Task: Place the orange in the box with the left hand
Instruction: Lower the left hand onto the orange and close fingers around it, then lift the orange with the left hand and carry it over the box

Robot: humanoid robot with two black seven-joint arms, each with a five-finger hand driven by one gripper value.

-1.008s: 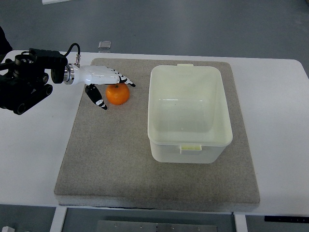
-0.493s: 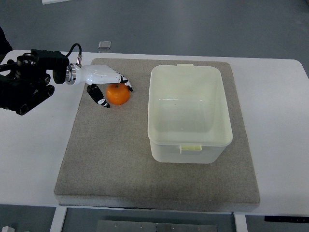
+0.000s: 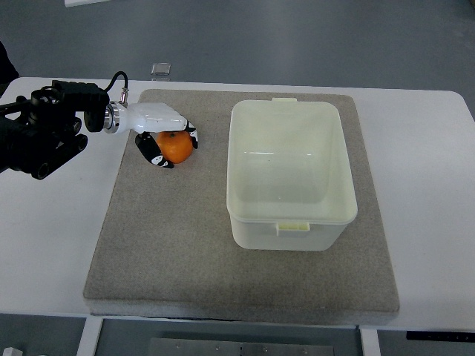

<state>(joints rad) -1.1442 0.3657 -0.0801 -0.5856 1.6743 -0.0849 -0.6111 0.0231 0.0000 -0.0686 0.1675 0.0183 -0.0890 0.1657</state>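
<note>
An orange lies on the grey felt mat at the upper left, to the left of the box. My left hand, white with black fingertips, comes in from the left edge and is curled over the orange, fingers wrapping its top and right side and the thumb against its left. The cream plastic box stands open and empty on the right half of the mat. My right arm does not show.
The mat lies on a white table. The black left forearm with a cable hangs over the table's left part. A small clear object sits at the table's far edge.
The left hand's fingers, first spread above the orange, have curled down and closed around it. The orange has shifted slightly left with the hand.
</note>
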